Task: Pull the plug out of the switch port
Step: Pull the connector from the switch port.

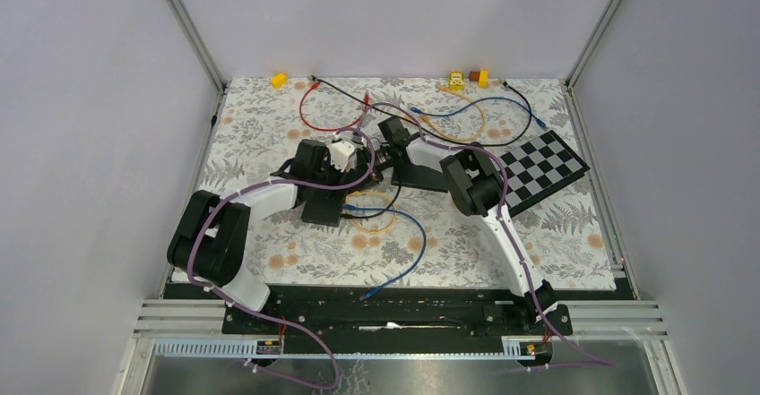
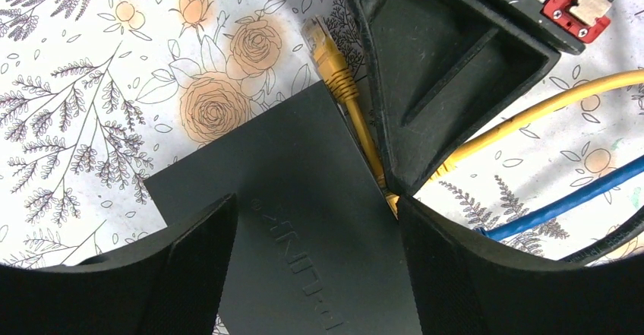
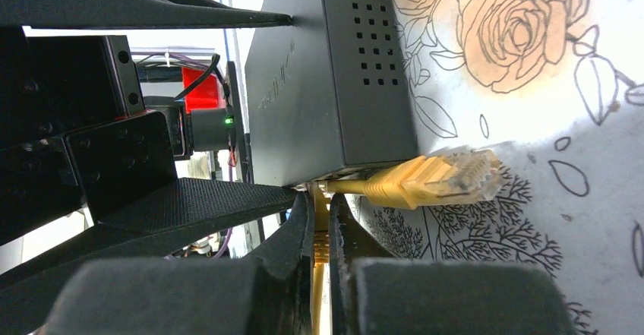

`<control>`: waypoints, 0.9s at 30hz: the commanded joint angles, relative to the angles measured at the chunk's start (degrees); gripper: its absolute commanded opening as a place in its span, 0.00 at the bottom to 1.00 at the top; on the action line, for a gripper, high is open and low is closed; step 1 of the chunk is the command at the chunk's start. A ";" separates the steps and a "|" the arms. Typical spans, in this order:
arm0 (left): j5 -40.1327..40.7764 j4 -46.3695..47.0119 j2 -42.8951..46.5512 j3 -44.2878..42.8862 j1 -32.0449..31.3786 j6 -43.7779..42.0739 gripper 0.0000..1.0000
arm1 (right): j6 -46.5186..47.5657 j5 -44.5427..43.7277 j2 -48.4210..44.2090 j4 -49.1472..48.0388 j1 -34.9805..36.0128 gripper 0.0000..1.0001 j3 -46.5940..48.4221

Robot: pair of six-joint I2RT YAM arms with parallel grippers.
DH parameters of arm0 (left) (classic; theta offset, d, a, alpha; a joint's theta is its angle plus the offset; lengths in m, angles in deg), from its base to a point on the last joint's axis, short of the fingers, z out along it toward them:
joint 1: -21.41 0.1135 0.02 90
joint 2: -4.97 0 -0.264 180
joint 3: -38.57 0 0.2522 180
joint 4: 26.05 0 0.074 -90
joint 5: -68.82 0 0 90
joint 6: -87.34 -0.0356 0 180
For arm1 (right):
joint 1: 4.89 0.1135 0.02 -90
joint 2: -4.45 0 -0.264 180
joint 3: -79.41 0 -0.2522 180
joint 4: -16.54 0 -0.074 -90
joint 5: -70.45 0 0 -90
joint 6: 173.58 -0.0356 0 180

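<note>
The right gripper [image 3: 320,212] has its two fingers pressed together on the yellow cable [image 3: 319,250], pinching it by the plug at one end, against the side of the switch. The cable's other plug is loose: its clear tip lies on the flowered mat [image 2: 91,84] just beside one corner of the black box, pointing away from it, with no part of it inside a port. From the pinch, the yellow cable curves off across the mat. The left gripper [image 2: 315,206] reaches in from the left with its jaws spread wide astride the switch, one finger [image 2: 190,267] on each side of the box. In the left wrist view the fingertips sit right at the box's two faces, but I cannot tell whether they press on it. The switch lies flat on the mat, a little left of the middle. A blue cable [image 2: 562,198] passes just to the right of the yellow one and loops toward the near edge. Farther off are a red cable [image 1: 309,113] toward the far left, a black-and-white checkerboard [image 1: 542,167] on the right, and small yellow blocks [image 1: 279,80] along the far edge.
</note>
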 commanded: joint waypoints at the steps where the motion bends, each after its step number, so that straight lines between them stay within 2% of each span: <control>1: 4.73 -2.39 -2.00 0.82 0.65 -0.21 0.77 | 5.72 -1.15 3.75 1.61 -1.51 0.00 -0.89; 3: 4.84 -2.40 -2.55 0.63 0.66 -0.09 0.76 | 2.53 -1.25 2.92 -1.99 -1.50 0.00 -3.71; 7: 4.68 -2.04 -1.95 1.20 0.65 -0.27 0.75 | -6.98 -1.39 1.32 -16.47 -1.44 0.00 -10.76; 11: 4.57 -2.68 -2.01 0.92 0.72 -0.39 0.74 | -8.15 -1.04 1.91 -18.25 -1.57 0.00 -11.77; 14: 4.19 -2.30 -2.14 1.29 0.65 -0.66 0.74 | -5.87 -0.24 3.16 -14.80 -2.15 0.00 -9.38; 18: 3.71 -2.11 -1.95 1.52 0.65 -0.80 0.73 | 3.39 -0.68 5.46 -0.38 -2.34 0.00 -1.14; 20: 2.88 -2.71 -2.56 0.97 0.65 -0.74 0.73 | 6.62 -1.17 6.34 3.81 -2.32 0.00 1.50; 23: 2.53 -2.58 -2.70 1.05 0.68 -0.78 0.72 | 8.96 -0.95 7.55 7.54 -2.23 0.00 4.07; 27: 2.23 -3.29 -3.36 0.46 0.65 -0.54 0.72 | 9.94 -1.97 6.12 7.31 -2.03 0.00 2.00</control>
